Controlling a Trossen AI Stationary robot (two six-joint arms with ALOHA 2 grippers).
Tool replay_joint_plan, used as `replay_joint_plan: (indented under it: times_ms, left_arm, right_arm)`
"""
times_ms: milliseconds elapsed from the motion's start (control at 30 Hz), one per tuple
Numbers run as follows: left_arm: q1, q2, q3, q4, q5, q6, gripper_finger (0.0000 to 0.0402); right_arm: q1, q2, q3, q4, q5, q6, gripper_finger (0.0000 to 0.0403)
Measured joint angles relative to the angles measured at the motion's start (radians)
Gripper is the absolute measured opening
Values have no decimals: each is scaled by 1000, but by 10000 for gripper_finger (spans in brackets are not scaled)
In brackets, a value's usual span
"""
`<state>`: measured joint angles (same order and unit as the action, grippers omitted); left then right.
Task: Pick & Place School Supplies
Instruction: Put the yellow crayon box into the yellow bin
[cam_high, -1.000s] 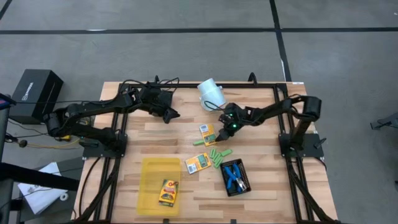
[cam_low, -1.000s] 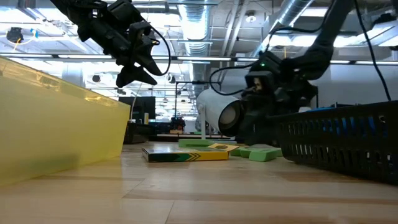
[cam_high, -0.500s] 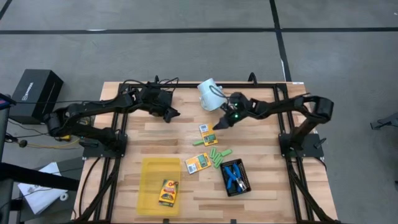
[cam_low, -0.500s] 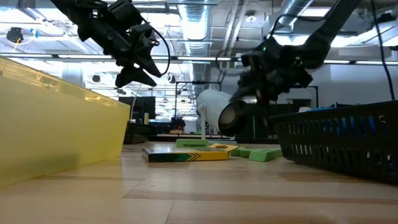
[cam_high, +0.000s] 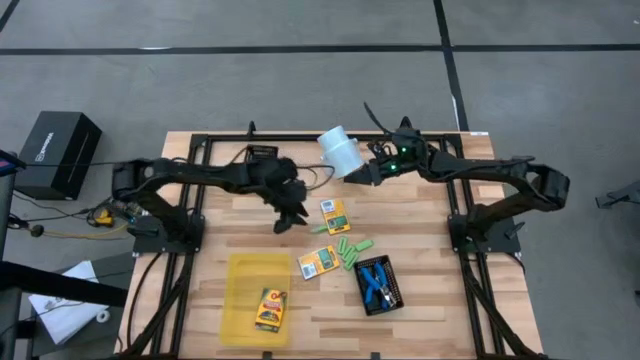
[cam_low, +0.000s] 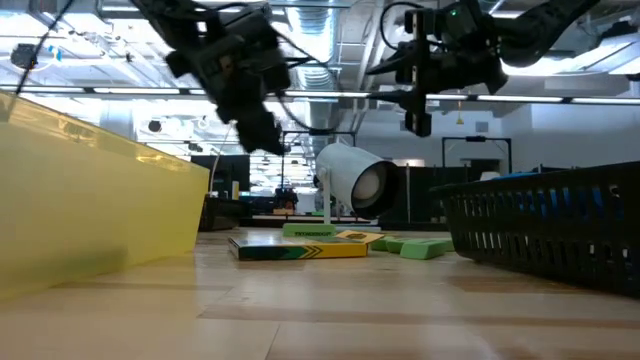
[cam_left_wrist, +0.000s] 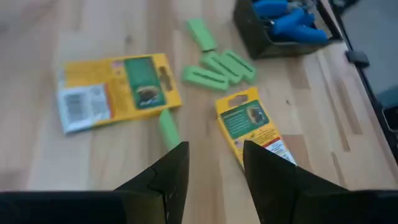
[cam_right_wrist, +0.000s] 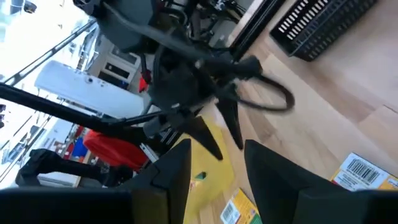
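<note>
Left gripper — fingers parted, nothing held — is poised above the table just beside the upper crayon box. A second crayon box and the green pieces are scattered nearby; blue-handled pliers are seen in the black mesh tray. Right gripper — parted, empty — is raised beside the white cup.

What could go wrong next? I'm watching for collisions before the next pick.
The left gripper, open, hovers beside an orange-yellow box with a light-green piece right alongside; a descent might nudge or pinch both. The right gripper sits close to the tipped white cup and might roll it.
</note>
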<state>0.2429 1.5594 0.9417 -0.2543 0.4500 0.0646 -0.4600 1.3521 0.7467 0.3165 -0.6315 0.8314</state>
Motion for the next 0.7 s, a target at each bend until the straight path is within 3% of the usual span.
replay_joint_plan:
  times_ms: [333, 700]
  left_arm:
    - [-12, 279, 237, 6, 188, 114, 145]
    - [-87, 477, 364, -20, 256, 200, 145]
  right_arm:
    - [9, -15, 0, 6, -96, -24, 134]
    - [3, -15, 0, 13, -205, -64, 132]
